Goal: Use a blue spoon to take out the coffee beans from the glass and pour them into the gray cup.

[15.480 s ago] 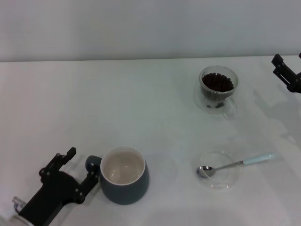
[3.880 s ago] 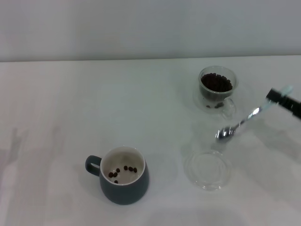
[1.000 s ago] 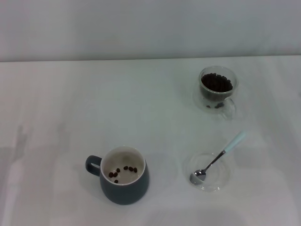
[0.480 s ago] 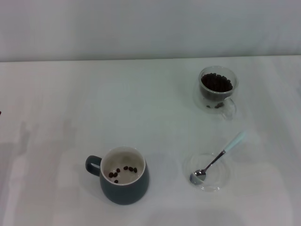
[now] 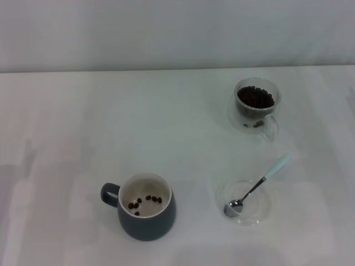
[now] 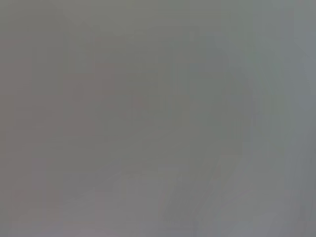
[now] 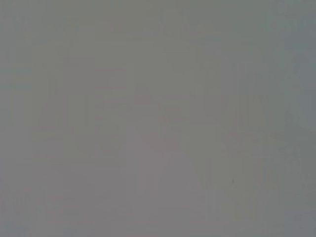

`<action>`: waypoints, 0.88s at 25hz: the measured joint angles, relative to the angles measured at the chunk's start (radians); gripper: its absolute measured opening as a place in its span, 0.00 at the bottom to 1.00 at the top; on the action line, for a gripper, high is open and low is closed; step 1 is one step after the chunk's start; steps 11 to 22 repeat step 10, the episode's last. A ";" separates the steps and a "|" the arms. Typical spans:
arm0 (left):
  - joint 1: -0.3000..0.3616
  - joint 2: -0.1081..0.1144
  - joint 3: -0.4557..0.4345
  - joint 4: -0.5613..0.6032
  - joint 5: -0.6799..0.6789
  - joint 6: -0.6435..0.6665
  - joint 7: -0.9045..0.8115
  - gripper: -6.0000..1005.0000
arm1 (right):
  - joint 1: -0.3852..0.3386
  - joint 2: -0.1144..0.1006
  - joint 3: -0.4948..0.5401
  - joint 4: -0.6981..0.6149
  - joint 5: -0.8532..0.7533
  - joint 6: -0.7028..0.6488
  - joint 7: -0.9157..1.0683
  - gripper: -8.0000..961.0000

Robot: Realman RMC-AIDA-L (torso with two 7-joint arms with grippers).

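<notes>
On the saucer (image 5: pixel 265 213), near right: spoon (image 5: pixel 256 188) lying bowl-down, handle propped over the rim, easy to regrasp. Cup (image 5: pixel 146 206) near left holds a few beans (image 5: pixel 145 201); glass (image 5: pixel 257 105) far right looks mostly full. Neither gripper in sight; grip state unknowable.
</notes>
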 joint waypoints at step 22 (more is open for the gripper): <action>-0.001 -0.001 -0.009 0.006 0.007 0.019 -0.001 0.89 | 0.008 0.002 -0.009 0.028 0.002 0.003 -0.005 0.80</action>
